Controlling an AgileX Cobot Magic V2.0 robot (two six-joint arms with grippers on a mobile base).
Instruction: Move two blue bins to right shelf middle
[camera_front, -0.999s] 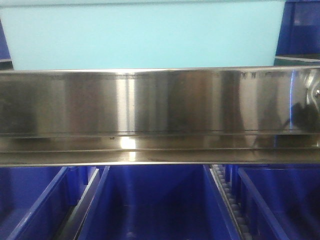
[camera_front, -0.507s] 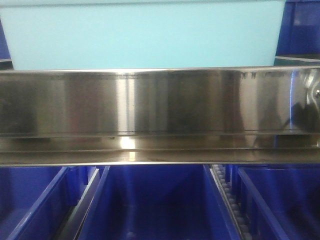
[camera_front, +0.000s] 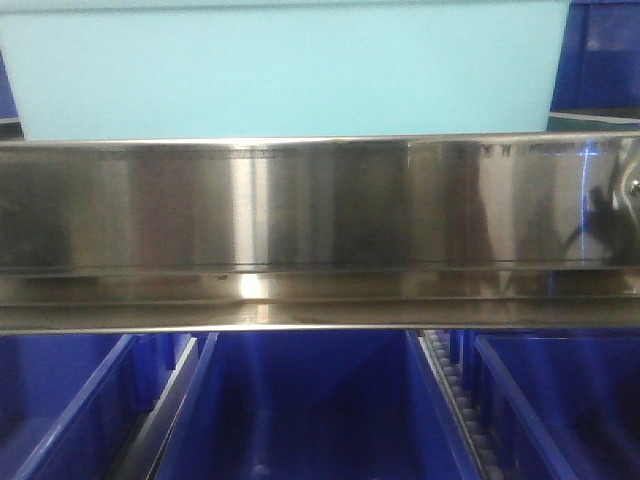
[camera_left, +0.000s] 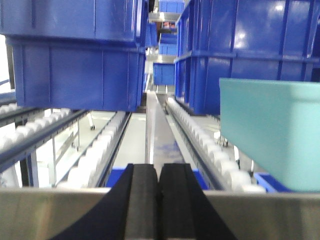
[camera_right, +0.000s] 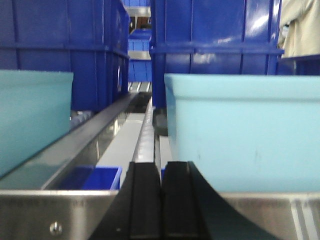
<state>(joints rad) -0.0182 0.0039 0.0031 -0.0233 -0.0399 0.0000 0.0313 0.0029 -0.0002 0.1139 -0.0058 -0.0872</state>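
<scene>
**Claws at the rail, bins beyond.** Both claws sit at the lip of the right shelf. Each is closed tight, black pads pressed together, with nothing held between them. The left claw is just short of the steel front rail, aimed straight down the divider between two lanes of white roller tracks. The right claw is lined up the same way on a divider of its own.

Just past the rail, pale teal bins crowd the lane fronts. One stands on each side of the right claw, and another teal bin stands to the right of the left claw.

Deeper in, and higher in both wrist views, stand the dark blue bins, their end walls facing the claws. They lie ahead-left and ahead-right of the left claw, with bare rollers in front of the left one. For the right claw they sit behind the teal bins.

Any reach would likely have to go forward and up over the rail, and the left arm appears to have the clearer line.

In the front view, lower blue bins fill the tier under the rail. Which tier is the middle one cannot be told from here.
</scene>
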